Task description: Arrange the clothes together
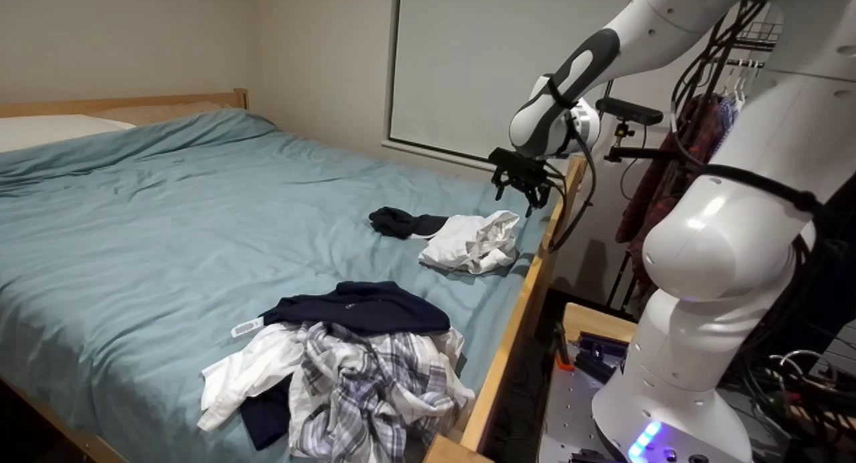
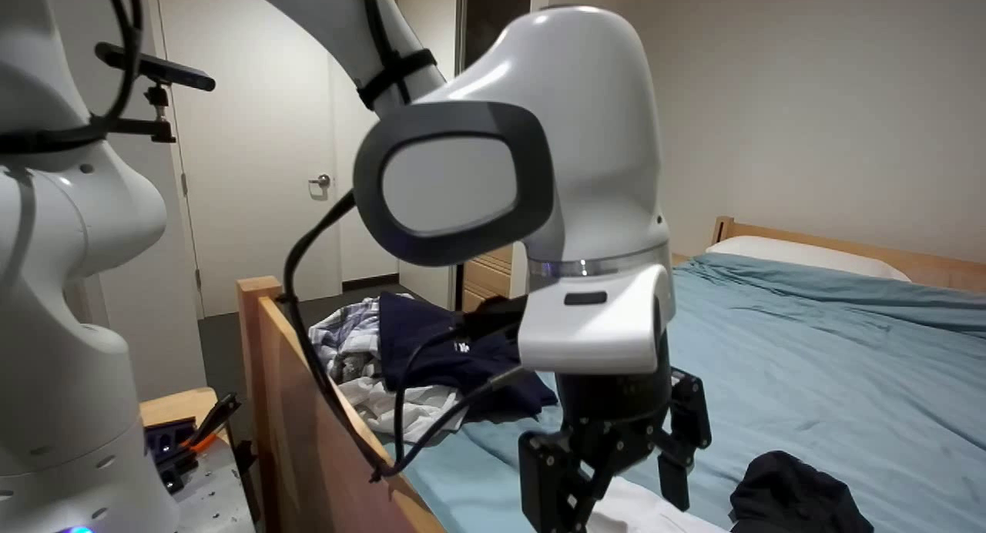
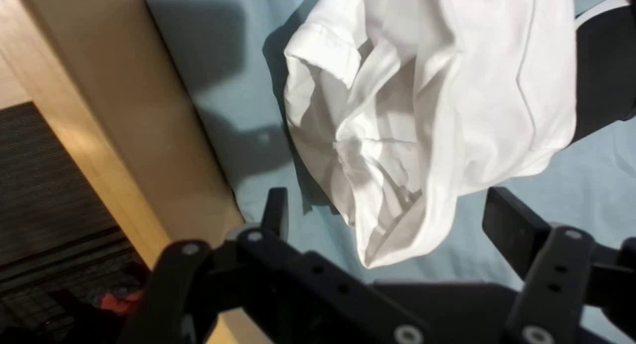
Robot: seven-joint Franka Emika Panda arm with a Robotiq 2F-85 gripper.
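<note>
The claw (image 3: 391,217) is black, with blocky fingers (image 3: 515,234), and is studded with round silver screws (image 3: 408,334). Just above the claw sits a boxy white cover (image 2: 593,334) with a dark slot (image 2: 585,298), then a silver band (image 2: 597,266) and a glossy white, rounded arm (image 2: 601,148) wearing a dark grey oval ring (image 2: 535,179) and black straps (image 2: 397,77). Black cables (image 2: 288,280) hang beside the claw, and well apart from it a white base (image 1: 672,413) carries a strip of blue lights (image 1: 645,441).

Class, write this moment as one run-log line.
tool: open, nothing held; white garment: crumpled, near tool; navy garment: heaped with plaid garment
</note>
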